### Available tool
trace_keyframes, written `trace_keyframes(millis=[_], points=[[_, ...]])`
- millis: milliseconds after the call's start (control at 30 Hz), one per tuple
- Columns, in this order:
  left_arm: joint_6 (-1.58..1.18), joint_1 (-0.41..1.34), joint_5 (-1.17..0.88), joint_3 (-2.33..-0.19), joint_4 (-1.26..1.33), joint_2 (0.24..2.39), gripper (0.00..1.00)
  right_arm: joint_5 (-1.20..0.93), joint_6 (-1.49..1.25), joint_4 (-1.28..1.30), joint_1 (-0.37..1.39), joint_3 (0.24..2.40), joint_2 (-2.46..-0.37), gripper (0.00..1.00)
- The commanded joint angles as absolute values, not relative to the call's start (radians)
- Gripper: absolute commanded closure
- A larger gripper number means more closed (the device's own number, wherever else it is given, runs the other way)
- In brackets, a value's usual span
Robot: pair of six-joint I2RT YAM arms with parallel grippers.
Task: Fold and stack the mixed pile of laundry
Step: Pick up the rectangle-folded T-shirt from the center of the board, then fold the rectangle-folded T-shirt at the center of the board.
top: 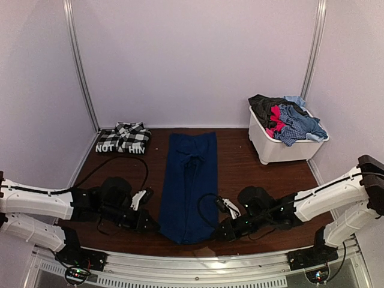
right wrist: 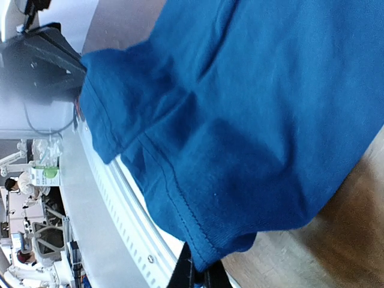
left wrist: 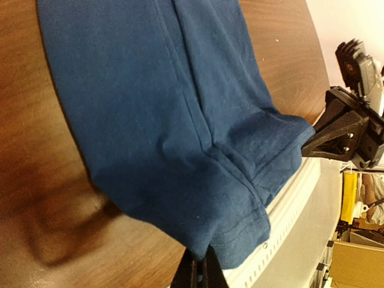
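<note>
1. Brown wood table (top: pixel 240 171) stands between pale walls (top: pixel 198 60).
2. The left gripper (top: pixel 157 228) is pinched tight on the near left corner of the long navy blue piece (top: pixel 189 186), at the table's near edge.
3. The right gripper (top: pixel 218 234) is pinched tight on the near right corner.
4. The navy piece runs down the table's middle, its near end lifted off the table.
5. A folded checked shirt (top: pixel 123 138) lies at the far left corner.
6. A white bin (top: pixel 282 153) near the far right corner holds the laundry pile (top: pixel 288 117): red, light blue and dark grey.
</note>
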State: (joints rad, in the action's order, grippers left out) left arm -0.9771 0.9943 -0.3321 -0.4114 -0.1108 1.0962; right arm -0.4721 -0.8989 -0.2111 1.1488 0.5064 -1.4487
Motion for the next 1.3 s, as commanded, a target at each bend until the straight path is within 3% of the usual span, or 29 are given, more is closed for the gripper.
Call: trace_keyframes(millis=[0,633,867,1267], points=[[-0.897,0.954,-0.300,-0.511,-0.098,1.188,1.00,-0.396,-0.786,-0.071,1.068,0.589,-1.416,1.00],[-0.628,0.637,-0.304,-0.935,-0.053,1.632,1.00,-0.436,-0.391,0.088,0.673,1.057,-1.776,1.00],[-0.625,0.535,-0.385,-1.031,0.036,1.780,1.00,-0.468,-0.353,0.089,0.607,1.200,-1.921,1.00],[-0.607,0.524,-0.386,-1.151,0.034,1.924,1.00,-0.498,-0.342,0.077,0.562,1.286,-2.017,1.00]])
